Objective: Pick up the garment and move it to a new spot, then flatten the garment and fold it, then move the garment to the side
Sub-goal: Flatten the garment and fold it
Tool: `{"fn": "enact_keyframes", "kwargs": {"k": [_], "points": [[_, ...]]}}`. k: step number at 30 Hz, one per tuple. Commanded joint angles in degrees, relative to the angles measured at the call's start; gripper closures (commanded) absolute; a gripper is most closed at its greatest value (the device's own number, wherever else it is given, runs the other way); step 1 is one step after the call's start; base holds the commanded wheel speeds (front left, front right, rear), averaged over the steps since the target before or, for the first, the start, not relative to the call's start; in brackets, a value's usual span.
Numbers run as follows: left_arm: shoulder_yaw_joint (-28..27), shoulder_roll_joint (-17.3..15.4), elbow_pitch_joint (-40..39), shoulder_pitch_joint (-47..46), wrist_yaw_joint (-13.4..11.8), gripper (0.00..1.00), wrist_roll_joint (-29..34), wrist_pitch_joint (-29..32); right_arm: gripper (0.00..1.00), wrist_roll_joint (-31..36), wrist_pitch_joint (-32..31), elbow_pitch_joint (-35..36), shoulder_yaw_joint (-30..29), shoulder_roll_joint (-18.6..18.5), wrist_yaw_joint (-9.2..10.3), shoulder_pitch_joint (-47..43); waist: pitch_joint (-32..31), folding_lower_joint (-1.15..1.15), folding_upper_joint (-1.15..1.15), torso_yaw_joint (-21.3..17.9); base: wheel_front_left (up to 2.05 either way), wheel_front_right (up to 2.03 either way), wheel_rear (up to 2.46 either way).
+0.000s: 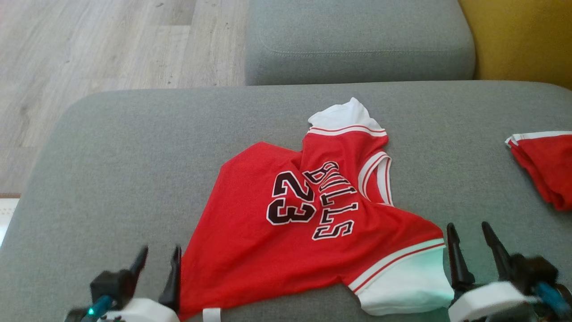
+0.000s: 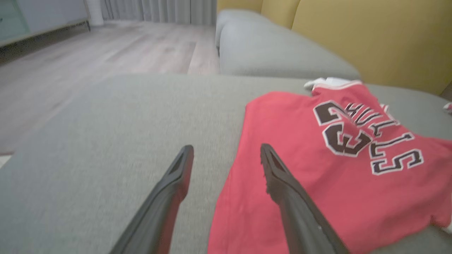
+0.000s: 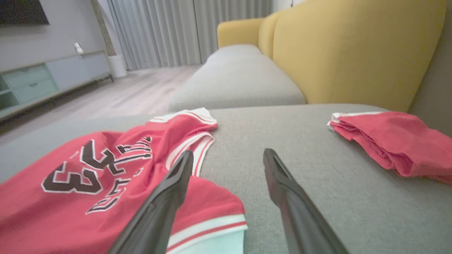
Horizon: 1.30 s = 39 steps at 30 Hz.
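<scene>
- Head view: the red basketball jersey with white trim and black "BULLS 23" lettering (image 1: 250, 250) lies rumpled on the near middle of the wide grey fabric sofa cushion (image 1: 111, 147).
- The left claw (image 1: 161, 248) stands released just beside the jersey's near-left corner. The right claw (image 1: 468, 226) stands released just beside the near white sleeve (image 1: 406, 286). Neither holds anything.
- The lettering reads sideways with its letter tops toward the robot's right, so the neck end likely points right and the hem left. The long axis runs roughly left to right, with the two white sleeves lying far and near.
- Left wrist view: the parted fingers (image 2: 282, 187) straddle the hem edge, one over bare cushion and one over red cloth. A pinch here may catch only the top layer, so the lower layer would sag and twist on lifting.
- Right wrist view: one finger hangs over red cloth by the near sleeve band, the other over bare cushion. A ridge runs beside the striped neckline (image 3: 203, 144), and uneven pulls by the two claws could tighten it rather than flatten it.
- A small bunched red cloth with white edging (image 3: 395, 141) lies well apart to the right. A carry that way could land on it and tangle the two.
</scene>
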<state>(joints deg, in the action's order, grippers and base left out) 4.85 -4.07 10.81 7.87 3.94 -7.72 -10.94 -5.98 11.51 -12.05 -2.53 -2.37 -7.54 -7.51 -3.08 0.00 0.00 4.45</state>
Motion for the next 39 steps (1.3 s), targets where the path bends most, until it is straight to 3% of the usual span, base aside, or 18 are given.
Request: {"fn": "enact_keyframes", "kwargs": {"k": [1, 6, 13, 39], "points": [[-2.35, -0.95, -2.47, -0.25, -0.57, 0.00, -0.65, 5.41, 0.00, 0.95, -5.44, 3.71, 1.40, -0.51, 0.05, 3.37, 0.03, 0.00, 0.00, -0.13, 0.00, 0.00, 0.00], [-1.52, -2.23, -4.99, 2.29, 0.27, 0.00, -2.98, 19.99, 0.00, 2.68, -21.39, 6.98, 2.72, -0.86, 0.05, 1.00, 0.71, 0.00, 0.00, -0.05, 0.00, 0.00, 0.00], [-0.15, -2.27, -5.65, 4.23, 0.93, 0.00, -4.94, 25.93, 0.00, 4.66, -30.07, 6.15, 2.02, -1.47, 0.05, -2.65, 1.97, 0.00, 0.00, 0.06, 0.00, 0.00, 0.00], [1.25, -5.87, 5.76, -1.56, 1.90, 0.00, -5.94, 22.64, 0.00, 5.47, -28.89, -0.92, 3.24, -0.59, 0.05, 1.07, 5.70, 0.00, 0.00, -1.48, 0.00, 0.00, 0.00]]}}
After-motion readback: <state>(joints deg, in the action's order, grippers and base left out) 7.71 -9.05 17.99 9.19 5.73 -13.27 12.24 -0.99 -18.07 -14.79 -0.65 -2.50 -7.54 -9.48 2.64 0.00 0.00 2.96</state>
